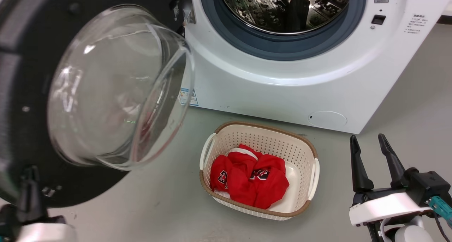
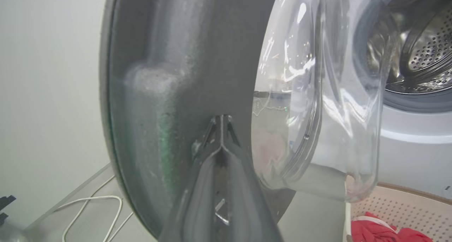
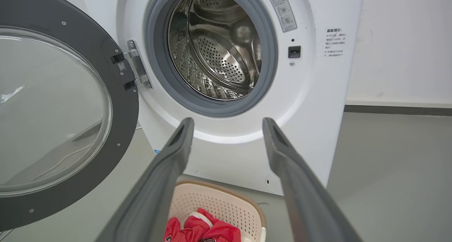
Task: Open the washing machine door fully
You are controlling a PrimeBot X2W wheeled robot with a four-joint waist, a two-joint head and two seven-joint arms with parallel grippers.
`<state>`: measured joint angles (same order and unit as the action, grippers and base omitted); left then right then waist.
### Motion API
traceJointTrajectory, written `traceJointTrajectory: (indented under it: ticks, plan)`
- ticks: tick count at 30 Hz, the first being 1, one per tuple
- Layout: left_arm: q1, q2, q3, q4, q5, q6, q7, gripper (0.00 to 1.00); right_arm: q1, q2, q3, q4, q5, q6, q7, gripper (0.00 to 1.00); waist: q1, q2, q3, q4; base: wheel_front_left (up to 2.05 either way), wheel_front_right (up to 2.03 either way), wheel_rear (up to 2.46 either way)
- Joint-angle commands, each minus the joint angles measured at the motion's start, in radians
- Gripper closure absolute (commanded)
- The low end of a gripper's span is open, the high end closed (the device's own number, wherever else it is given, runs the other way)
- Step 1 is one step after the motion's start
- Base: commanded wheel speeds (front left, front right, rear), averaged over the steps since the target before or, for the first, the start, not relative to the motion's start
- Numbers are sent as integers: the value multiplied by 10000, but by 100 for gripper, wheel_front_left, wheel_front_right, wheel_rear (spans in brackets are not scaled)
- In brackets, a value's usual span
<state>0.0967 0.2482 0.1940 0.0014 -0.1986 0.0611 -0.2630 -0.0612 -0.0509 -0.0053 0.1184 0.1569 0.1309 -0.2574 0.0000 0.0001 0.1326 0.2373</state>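
The washing machine (image 1: 268, 90) is a white front-loader with its steel drum (image 1: 282, 9) exposed. Its washing machine door (image 1: 21, 94) stands swung out to the left on its hinge (image 3: 136, 67), the clear glass bowl (image 1: 120, 86) bulging toward me. My left gripper (image 1: 31, 175) sits at the door's lower edge; in the left wrist view its shut fingertips (image 2: 221, 119) rest against the door's dark inner ring (image 2: 159, 76), nothing between them. My right gripper (image 1: 367, 138) is open at the lower right, well away from the door, pointing at the machine front (image 3: 317, 94).
A cream laundry basket (image 1: 300, 143) with red clothes (image 1: 250, 178) stands on the grey floor in front of the machine. A white cable (image 2: 91, 199) lies on the floor behind the door, near a pale wall (image 2: 46, 76).
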Motion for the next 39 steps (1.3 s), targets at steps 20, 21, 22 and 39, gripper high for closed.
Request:
traceJointTrajectory:
  ticks: [20,21,22,39]
  plan:
    - [-2042,801,2293,3067,577,-849,-23,100,-214,15,10,25,60,-3,-38,0,0,-1,155,-660,0,0,0]
    - [-1951,726,2344,3061,629,-837,-22,100,-189,15,-2,52,114,-3,-42,0,0,-1,111,-704,0,0,0]
    - [-1850,637,2379,3018,657,-837,-22,100,-171,15,-14,61,151,-3,-46,0,0,-1,80,-743,0,0,0]
    - [-72,-1870,1764,238,736,-1335,-23,0,122,15,148,-8,164,-3,-77,0,0,-1,-412,-1149,0,0,0]
